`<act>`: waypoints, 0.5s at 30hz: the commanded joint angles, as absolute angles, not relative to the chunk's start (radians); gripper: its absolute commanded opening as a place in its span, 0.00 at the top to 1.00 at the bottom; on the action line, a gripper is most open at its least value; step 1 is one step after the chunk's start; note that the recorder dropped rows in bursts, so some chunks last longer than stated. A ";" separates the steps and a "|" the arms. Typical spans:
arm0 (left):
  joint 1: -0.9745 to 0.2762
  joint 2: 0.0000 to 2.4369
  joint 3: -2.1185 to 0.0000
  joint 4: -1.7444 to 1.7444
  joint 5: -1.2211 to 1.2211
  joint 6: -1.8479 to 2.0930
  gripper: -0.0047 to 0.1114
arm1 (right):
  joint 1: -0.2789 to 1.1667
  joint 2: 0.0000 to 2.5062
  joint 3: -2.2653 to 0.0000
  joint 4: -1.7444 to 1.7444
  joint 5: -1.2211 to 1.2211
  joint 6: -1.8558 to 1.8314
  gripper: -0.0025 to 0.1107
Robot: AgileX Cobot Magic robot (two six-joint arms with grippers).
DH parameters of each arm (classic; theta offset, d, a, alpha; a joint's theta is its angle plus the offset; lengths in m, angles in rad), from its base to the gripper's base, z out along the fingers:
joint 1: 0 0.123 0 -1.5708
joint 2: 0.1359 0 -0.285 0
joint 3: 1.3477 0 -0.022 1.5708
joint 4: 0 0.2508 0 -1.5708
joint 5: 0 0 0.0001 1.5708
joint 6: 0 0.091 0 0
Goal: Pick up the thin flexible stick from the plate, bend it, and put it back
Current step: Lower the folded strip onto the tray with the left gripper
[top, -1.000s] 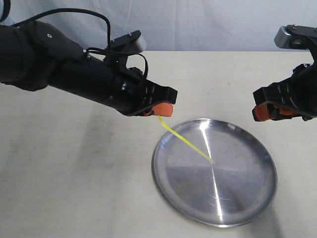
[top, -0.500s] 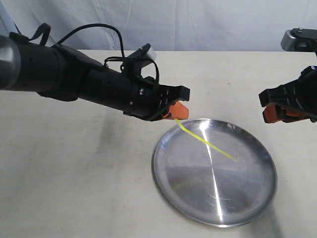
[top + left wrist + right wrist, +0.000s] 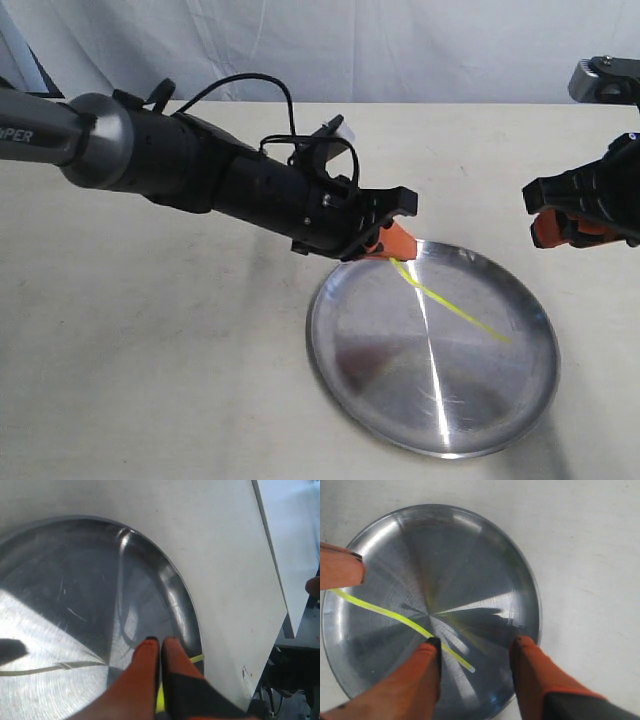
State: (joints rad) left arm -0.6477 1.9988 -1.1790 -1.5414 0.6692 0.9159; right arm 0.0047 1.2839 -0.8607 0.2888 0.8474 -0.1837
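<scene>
The left gripper [image 3: 391, 245]'s orange fingers [image 3: 145, 665] were pressed together, clamped on one end of the thin yellow stick [image 3: 452, 309]; in the left wrist view a sliver of yellow showed in the seam between them. The left arm [image 3: 190, 165] reached in from the left edge of the exterior frame and sloped down to the right, with its fingertips just above the upper-left rim of the plate [image 3: 380, 385].

From that grip the stick ran diagonally toward the lower right across the plate, its long axis slanting over the middle of the dish. Its free end lay right of centre; whether that tip touched the metal could not be told.

The right gripper [image 3: 548, 231] hung at the right edge of the frame, above the table [image 3: 150, 350] beyond the plate's upper right. Its fingers [image 3: 415, 680] stood wide apart and held nothing.
</scene>
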 commanded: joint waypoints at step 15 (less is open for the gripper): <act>-0.659 2.019 -1.189 -1.537 0.656 0.916 0.58 | 0.000 1.281 -0.863 0.277 0.839 -0.183 0.58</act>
State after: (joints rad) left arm -0.6561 2.0200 -1.1847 -1.5357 0.6456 0.9159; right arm 0.0047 1.2839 -0.8607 0.2888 0.8474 -0.1837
